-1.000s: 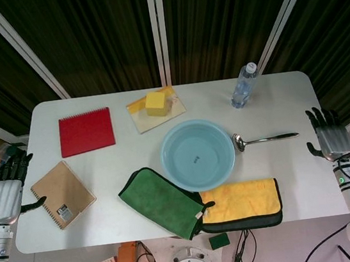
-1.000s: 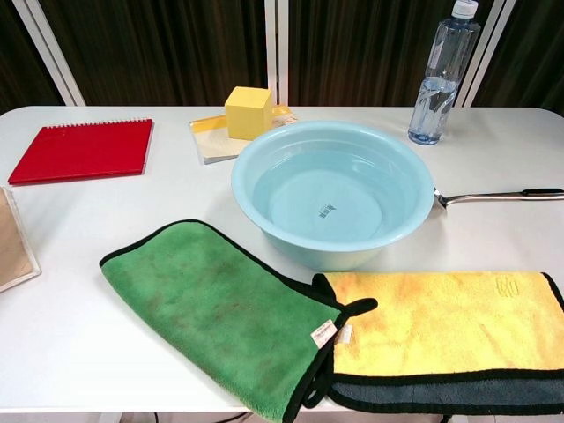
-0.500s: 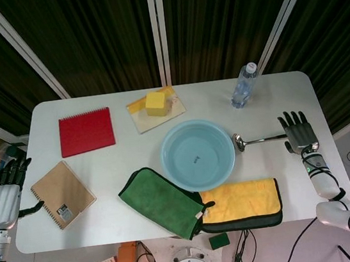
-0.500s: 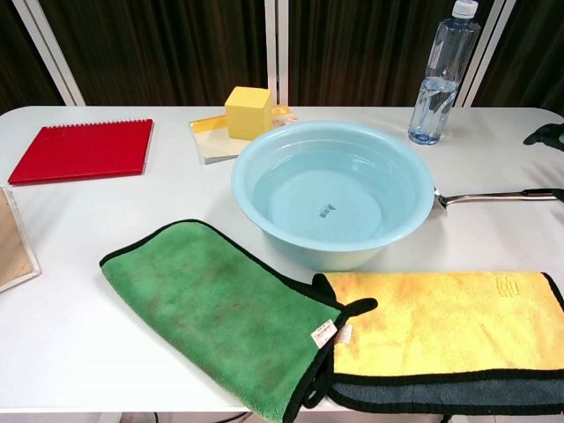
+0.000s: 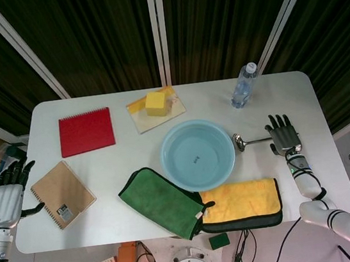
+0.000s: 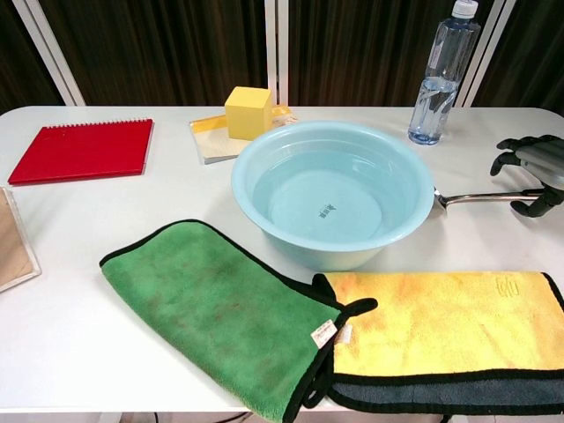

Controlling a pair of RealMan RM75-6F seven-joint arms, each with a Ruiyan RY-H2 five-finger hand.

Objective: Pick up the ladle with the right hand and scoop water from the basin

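The steel ladle (image 5: 247, 140) lies on the table right of the light-blue basin (image 5: 164, 159), its bowl next to the rim and its handle (image 6: 480, 196) pointing right. The basin (image 6: 326, 254) holds clear water. My right hand (image 5: 283, 136) hovers over the handle's far end with its fingers spread, hiding that end. In the chest view the right hand (image 6: 531, 167) arches over the handle, thumb on the near side, without gripping it. My left hand (image 5: 5, 192) hangs open off the table's left edge.
A water bottle (image 5: 244, 86) stands behind the ladle. A green cloth (image 5: 161, 200) and a yellow cloth (image 5: 242, 201) lie in front of the basin. A yellow block (image 5: 156, 104), a red notebook (image 5: 86, 131) and a brown notebook (image 5: 62, 194) lie to the left.
My right hand has moved left from the table's right edge to over the end of the ladle handle. The left hand has sunk slightly. The ladle has not moved.
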